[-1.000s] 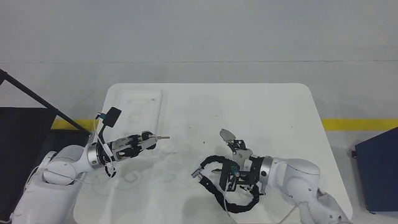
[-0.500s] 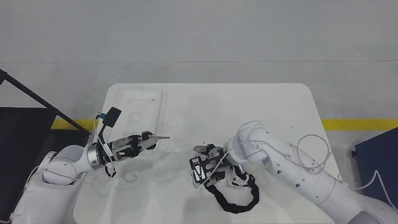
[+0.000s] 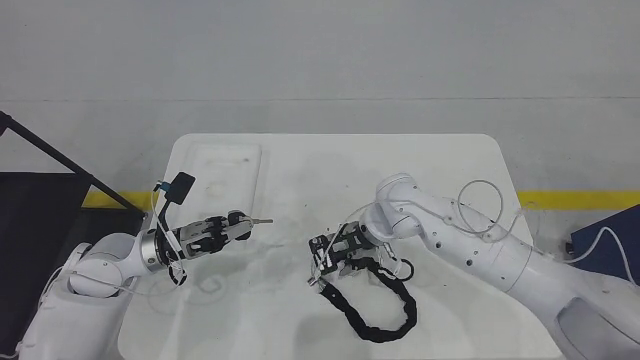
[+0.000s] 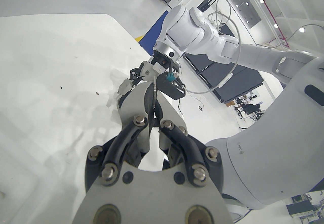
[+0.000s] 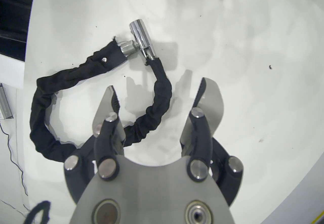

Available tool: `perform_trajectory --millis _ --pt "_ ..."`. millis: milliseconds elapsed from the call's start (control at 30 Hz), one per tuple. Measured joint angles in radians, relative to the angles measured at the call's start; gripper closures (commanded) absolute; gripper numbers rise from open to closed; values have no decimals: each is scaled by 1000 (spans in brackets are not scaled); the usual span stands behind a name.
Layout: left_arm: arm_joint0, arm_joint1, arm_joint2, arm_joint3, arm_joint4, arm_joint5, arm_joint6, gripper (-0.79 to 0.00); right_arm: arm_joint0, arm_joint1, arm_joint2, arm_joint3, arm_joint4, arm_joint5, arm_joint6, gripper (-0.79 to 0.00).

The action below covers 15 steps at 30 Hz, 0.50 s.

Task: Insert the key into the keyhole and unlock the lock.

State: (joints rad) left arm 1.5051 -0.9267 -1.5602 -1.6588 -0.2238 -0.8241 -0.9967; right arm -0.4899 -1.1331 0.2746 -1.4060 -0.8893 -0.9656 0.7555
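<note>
The left gripper is over the near left part of the white desk. Its fingers are pressed together on the dark head of the key. The thin metal blade sticks out past the fingertips and points right, towards the middle of the desk. In the left wrist view the key runs straight out between the two closed fingers, held off the desk surface.

The chain lock lies flat on the near middle of the desk, a little right of centre and well apart from the key. It is a chain in a black fabric sleeve, curled into an open loop. Both ends meet at a shiny metal cylinder, which lies on its side at the left end of the loop.

The right gripper reaches in from the right and hangs just above that end of the loop. Its fingers are spread wide and hold nothing. In the right wrist view one stretch of the sleeved chain passes between the open fingers, close to one of them. Whether it touches that finger cannot be told. The cylinder lies just beyond the fingertips.
</note>
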Motion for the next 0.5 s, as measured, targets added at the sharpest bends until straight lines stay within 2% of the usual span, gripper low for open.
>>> perform_trajectory --millis 100,267,500 --pt "0 0 0 0 0 0 0 0 -28 -4 11 2 -73 45 -83 -391" --pt "0 0 0 0 0 0 0 0 -71 -1 14 12 -164 45 -175 -391" --pt "0 0 0 0 0 0 0 0 -102 2 26 9 -217 38 -204 -372"
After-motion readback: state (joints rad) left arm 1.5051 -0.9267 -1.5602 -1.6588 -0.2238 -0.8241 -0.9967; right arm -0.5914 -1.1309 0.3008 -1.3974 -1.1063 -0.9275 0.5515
